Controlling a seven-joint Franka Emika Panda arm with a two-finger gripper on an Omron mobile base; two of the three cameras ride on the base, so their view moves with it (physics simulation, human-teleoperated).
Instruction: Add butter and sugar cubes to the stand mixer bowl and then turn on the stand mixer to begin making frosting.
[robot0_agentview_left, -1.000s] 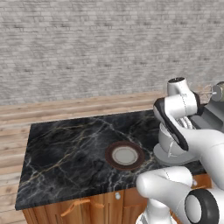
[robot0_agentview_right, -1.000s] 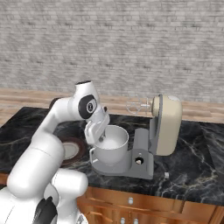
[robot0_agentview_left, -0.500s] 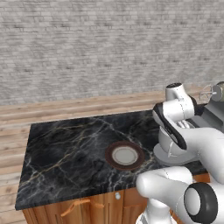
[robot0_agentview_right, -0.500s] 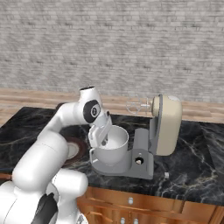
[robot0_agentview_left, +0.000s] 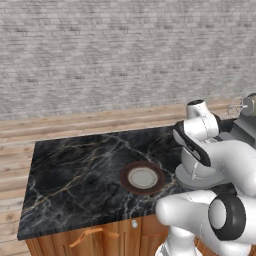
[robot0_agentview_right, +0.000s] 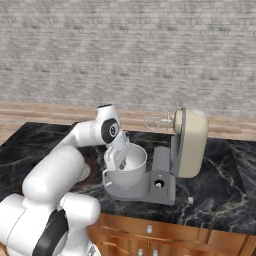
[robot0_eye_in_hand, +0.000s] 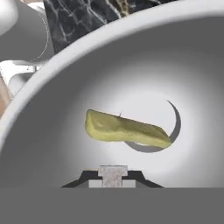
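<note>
1. The gripper (robot0_agentview_right: 118, 159) is dipped over the rim of the bowl (robot0_agentview_right: 131, 167), pointing down inside. In the hand view the fingertips are just a dark sliver at 6 o'clock, so honestly I can't tell if it's open, closed or pinching anything.
2. The butter (robot0_eye_in_hand: 127, 129) sits dead centre of the hand view, over the bowl floor. Can't say for sure whether it's lying on the bottom or hanging from the fingers.
3. Risk one: if it's stuck to a finger, pulling up could drag it back out over the rim.
4. Risk two: the bowl wall is close around the hand, so a sloppy exit could knock the bowl on the mixer (robot0_agentview_right: 180, 150) base.
5. The mixer head is tilted back, whisk (robot0_agentview_right: 155, 121) up at 12 o'clock of the bowl. Lifting straight up looks tight-ish there.
6. Plate (robot0_agentview_left: 142, 177) at 9 o'clock of the bowl looks bare, just one likely sugar cube spotted right of the mixer base, so that step could stall.
</note>
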